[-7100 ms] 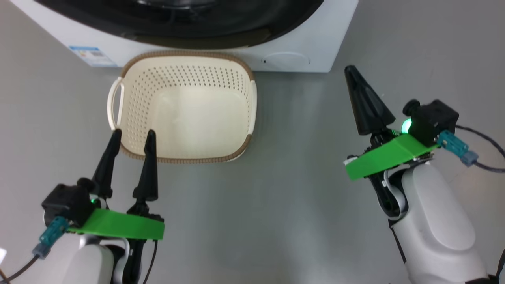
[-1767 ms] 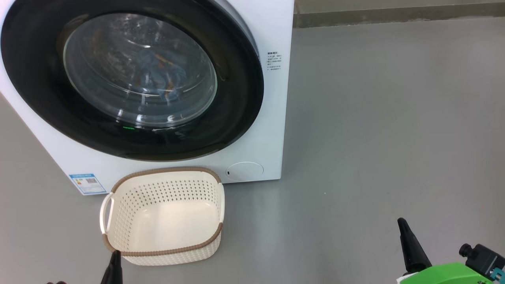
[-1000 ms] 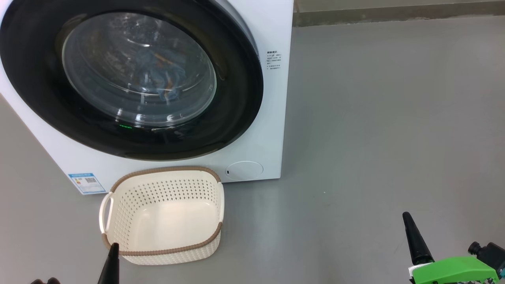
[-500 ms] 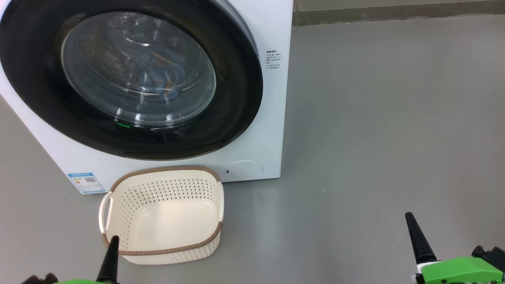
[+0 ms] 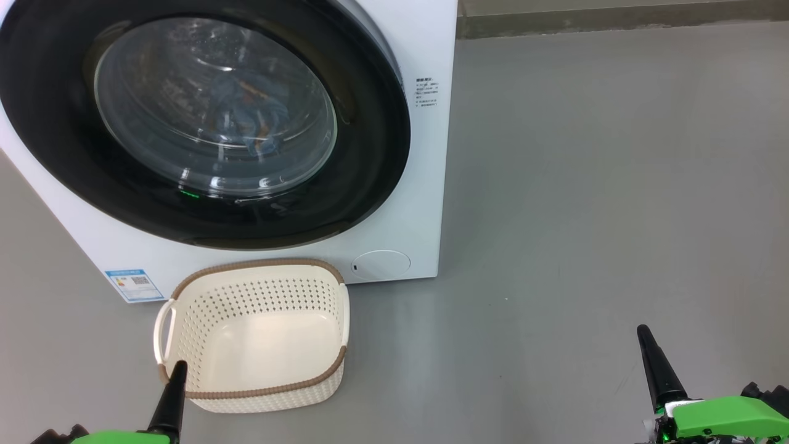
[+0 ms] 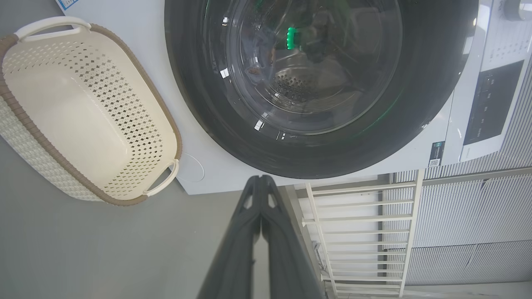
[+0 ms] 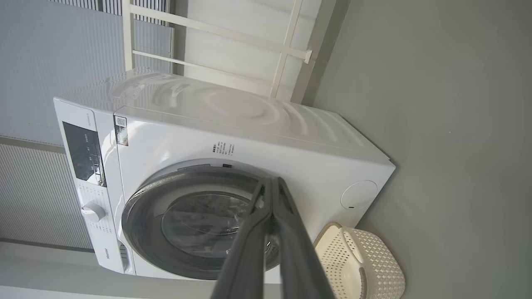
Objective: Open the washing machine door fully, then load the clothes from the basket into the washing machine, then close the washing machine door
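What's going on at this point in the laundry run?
Loading looks finished. The washing machine door is closed, with the clothes visible through its glass, and the basket sits empty on the floor in front of the washing machine. The left end effector and the right end effector are both shut, holding nothing.

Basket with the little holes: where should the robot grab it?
Probably best to take the cream-white perforated plastic basket with the brown woven-look rim by its white loop handle on the robot's left, coming from above on that side. The loop stands out from the wall, leaving a gap, and the basket sits upright and empty.
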